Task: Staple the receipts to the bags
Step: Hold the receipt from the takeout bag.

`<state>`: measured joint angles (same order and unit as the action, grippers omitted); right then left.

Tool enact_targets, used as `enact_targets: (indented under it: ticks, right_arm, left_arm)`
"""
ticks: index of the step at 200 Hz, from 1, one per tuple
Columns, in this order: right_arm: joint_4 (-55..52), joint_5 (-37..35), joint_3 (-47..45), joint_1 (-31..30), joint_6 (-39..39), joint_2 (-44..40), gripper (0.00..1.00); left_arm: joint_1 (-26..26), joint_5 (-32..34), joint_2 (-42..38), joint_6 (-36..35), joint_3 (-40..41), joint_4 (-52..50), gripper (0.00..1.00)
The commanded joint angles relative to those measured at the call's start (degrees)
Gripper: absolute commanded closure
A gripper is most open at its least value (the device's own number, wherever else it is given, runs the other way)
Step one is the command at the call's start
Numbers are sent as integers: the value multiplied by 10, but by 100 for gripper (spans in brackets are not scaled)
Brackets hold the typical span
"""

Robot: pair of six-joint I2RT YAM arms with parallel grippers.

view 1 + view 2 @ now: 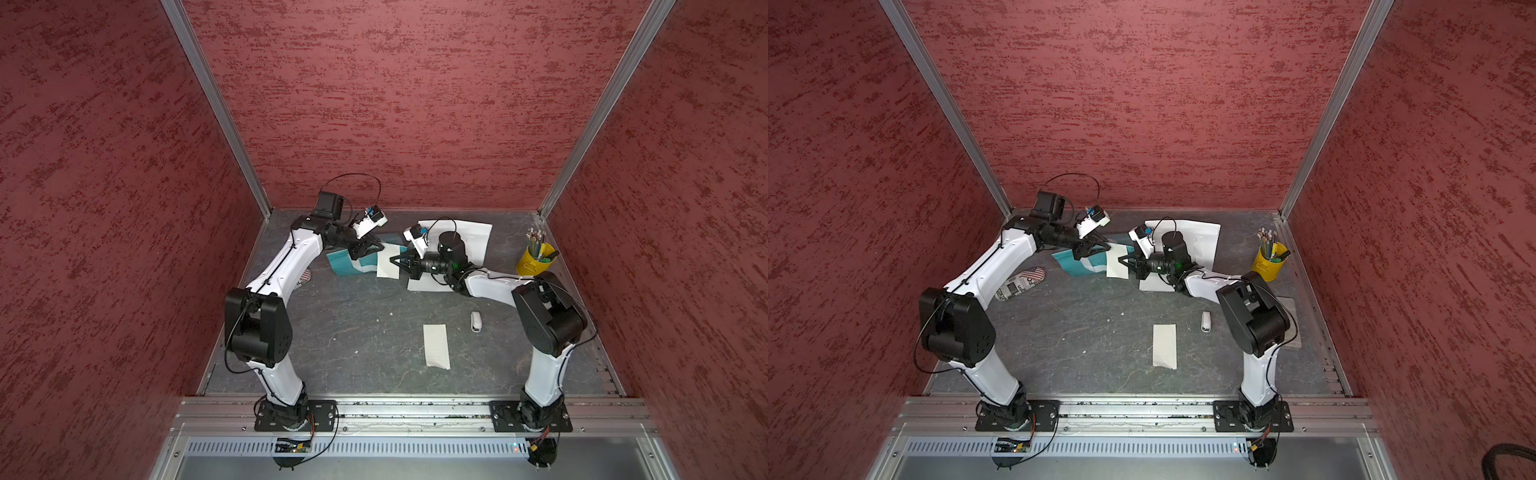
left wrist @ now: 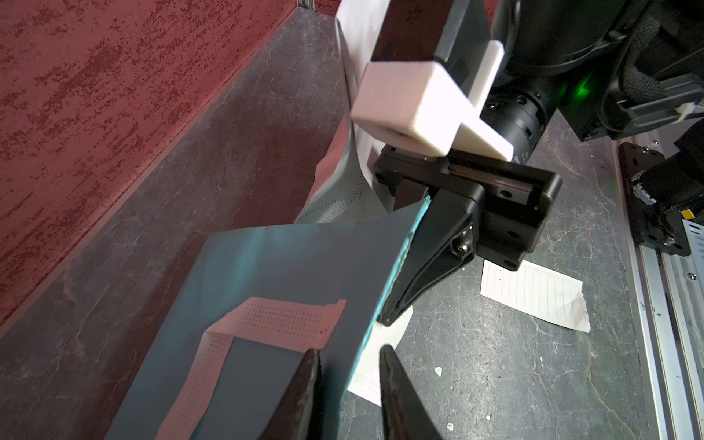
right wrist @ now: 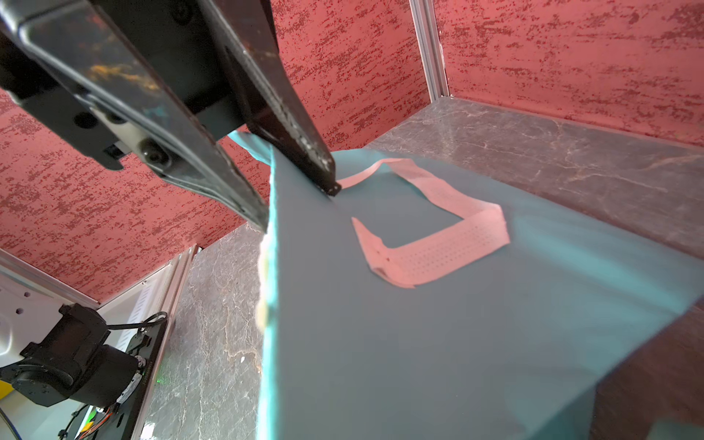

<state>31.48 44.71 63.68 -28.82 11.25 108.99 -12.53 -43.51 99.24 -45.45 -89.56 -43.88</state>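
Lying flat on the near middle of the dark bench (image 1: 353, 332), the near receipt (image 1: 436, 346) runs lengthwise from near to far. The small white stapler (image 1: 476, 322) sits just to its right and a little farther back, apart from it. Farther in on the left, a printed oval pouch (image 1: 1020, 282) lies beside the left arm's forearm. Past the middle of the bench the teal bag (image 1: 343, 266) rests left of centre, its white strap handle (image 2: 266, 320) lying on its upper face. The right gripper (image 1: 393, 260) reaches in from the right. Its jaws are closed tight on the far receipt, against the near side of the bag, whose right edge is raised off the bench while the rest of the bag slopes down to the left. The far receipt (image 1: 388, 266) sits at that same edge and is partly beneath it in the left wrist view. Whether the jaws pinch the bag along with it I cannot tell. The left gripper (image 2: 348, 348) comes in from the far left with its jaws partly open. One finger is over the bag's face and the other is past its edge, and they grip nothing. Farther right, the white bag (image 1: 478, 235) lies flat by the far wall, partly under the right arm. At the far right a yellow cup (image 1: 535, 259) holds pencils.
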Motion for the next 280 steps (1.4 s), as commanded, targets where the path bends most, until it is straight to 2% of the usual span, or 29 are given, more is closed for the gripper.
enact_targets:
  ticks: [1, 43, 57, 78, 138, 162, 178, 195, 221, 243, 280]
  right_arm:
    - [20, 4, -6, 4, 8, 8, 100]
    - [29, 7, -7, 4, 15, 9, 100]
    - [30, 7, -9, 4, 17, 9, 93]
    - [31, 6, -11, 4, 18, 9, 88]
    - [33, 6, -14, 4, 26, 15, 87]
    - [27, 1, -11, 4, 26, 18, 82]
    - [28, -2, -12, 4, 28, 18, 76]
    - [27, -9, -14, 4, 28, 14, 57]
    - [11, -24, -35, 4, 22, -17, 43]
    - [1, -58, -85, 4, 20, -74, 36]
    - [-78, -102, -165, 2, 18, -182, 32]
  left_arm:
    - [1, -11, 8, 2, 3, 1, 73]
    - [1, -11, 11, 1, 3, -2, 78]
    - [1, -13, 11, 1, 3, -3, 80]
    - [1, -15, 11, 2, 3, -1, 83]
    - [1, -20, 11, 6, 1, 3, 83]
    - [1, -21, 12, 6, 2, 3, 86]
    - [1, -23, 12, 8, 2, 4, 87]
    - [1, -25, 12, 10, 2, 5, 91]
    - [3, -24, 10, 14, 4, 13, 97]
    - [4, -23, 7, 19, 10, 24, 98]
    - [7, -16, -5, 30, 29, 52, 100]
